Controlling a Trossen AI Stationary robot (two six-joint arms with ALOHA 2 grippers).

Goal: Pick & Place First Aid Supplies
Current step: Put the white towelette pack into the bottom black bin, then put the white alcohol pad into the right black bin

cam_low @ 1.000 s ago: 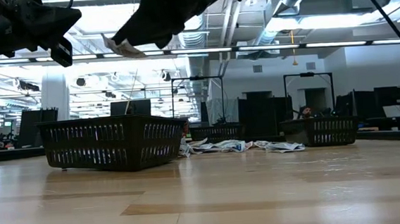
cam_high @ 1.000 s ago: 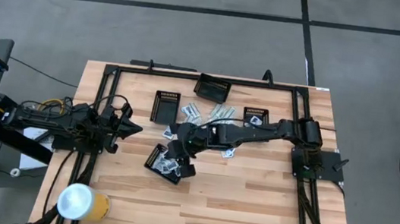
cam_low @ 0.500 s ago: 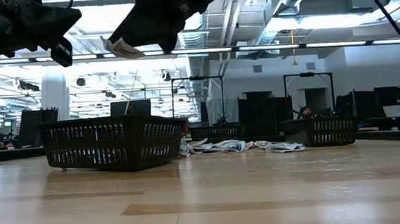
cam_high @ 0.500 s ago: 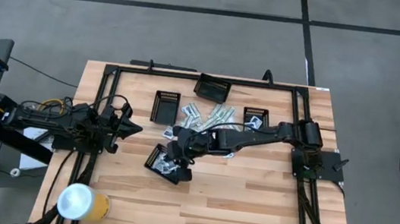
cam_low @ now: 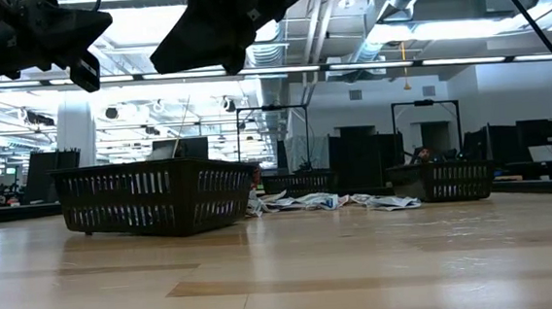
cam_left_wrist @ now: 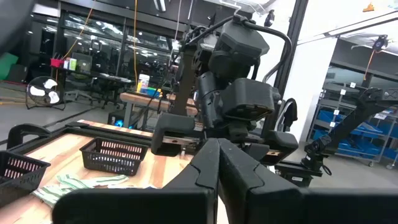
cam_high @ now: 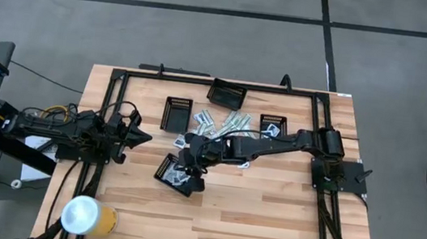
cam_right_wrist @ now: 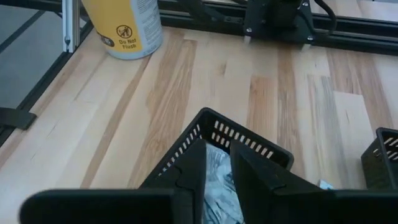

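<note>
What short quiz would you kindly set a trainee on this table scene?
1. True or false: the right end effector hovers above a black tray that holds packets.
2. How many black trays stand on the table? A two, B four, C six.
3. What stands at the table's corner on the left arm's side?

Key: 1 true. 2 B. 3 a yellow canister with a white lid.
</note>
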